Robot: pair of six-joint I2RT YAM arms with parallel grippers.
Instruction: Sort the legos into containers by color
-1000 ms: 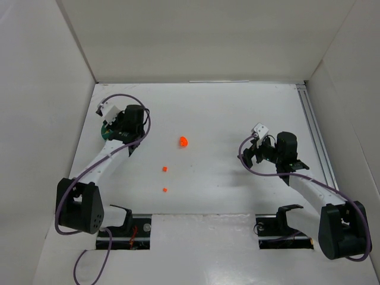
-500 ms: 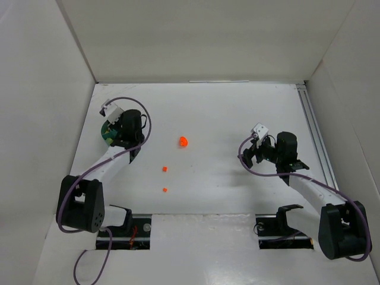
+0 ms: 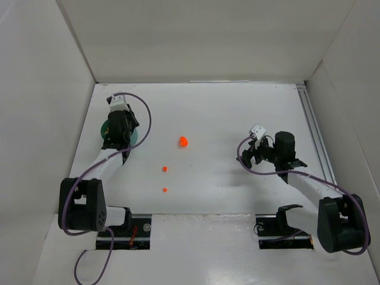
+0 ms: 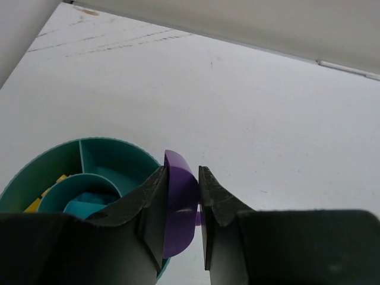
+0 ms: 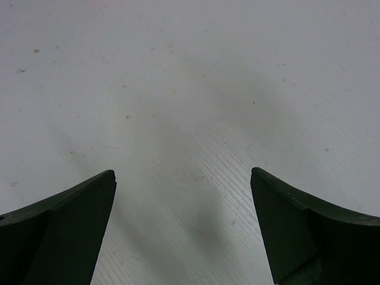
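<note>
Left wrist: left gripper (image 4: 183,176) clamps a purple piece (image 4: 178,208) at the rim of the teal tub (image 4: 107,140), evidently for dropping into a compartment; right gripper (image 5: 182,173) spread wide, empty, above the table (image 5: 178,71).

tub (image 4: 104,141): teal, round, yellow bits (image 4: 37,203) in one wedge, cyan piece (image 4: 83,208) in centre ring | purple lego (image 4: 180,205): curved, upright, clamped in left pincer (image 4: 182,171) by tub rim | orange legos (image 3: 183,142): three, apart on worktop (image 3: 237,119)

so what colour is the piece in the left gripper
Purple: a curved purple plastic piece, clearest in the left wrist view.
</note>
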